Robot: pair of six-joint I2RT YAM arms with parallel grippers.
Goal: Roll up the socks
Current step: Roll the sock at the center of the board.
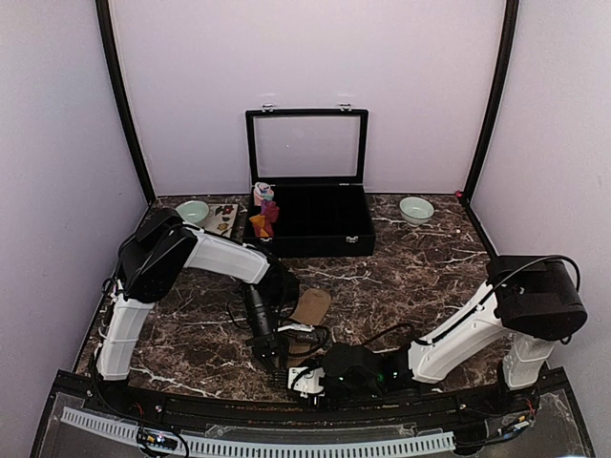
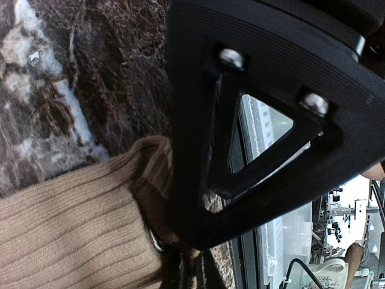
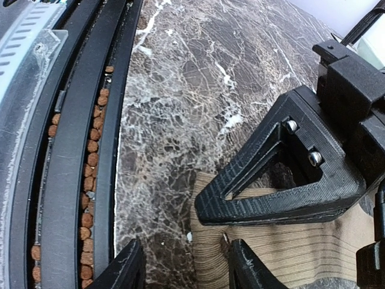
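Observation:
A tan-brown ribbed sock (image 1: 312,305) lies flat on the marble table near its front middle. My left gripper (image 1: 271,351) is down at the sock's near end and shut on its cuff (image 2: 150,174). One left finger (image 3: 271,198) lies across the sock (image 3: 289,247) in the right wrist view. My right gripper (image 1: 302,378) sits low at the table's front edge, open (image 3: 187,268), with the sock's corner between its fingertips (image 3: 127,268). A red and orange sock bundle (image 1: 262,223) sits in the black box's left compartment.
An open black compartment box (image 1: 315,239) with a raised glass lid stands at the back middle. A pink and light-blue bundle (image 1: 263,194) is at its left corner. Pale green bowls stand at back left (image 1: 193,211) and back right (image 1: 416,209). A black rail (image 3: 108,150) runs along the table's front edge.

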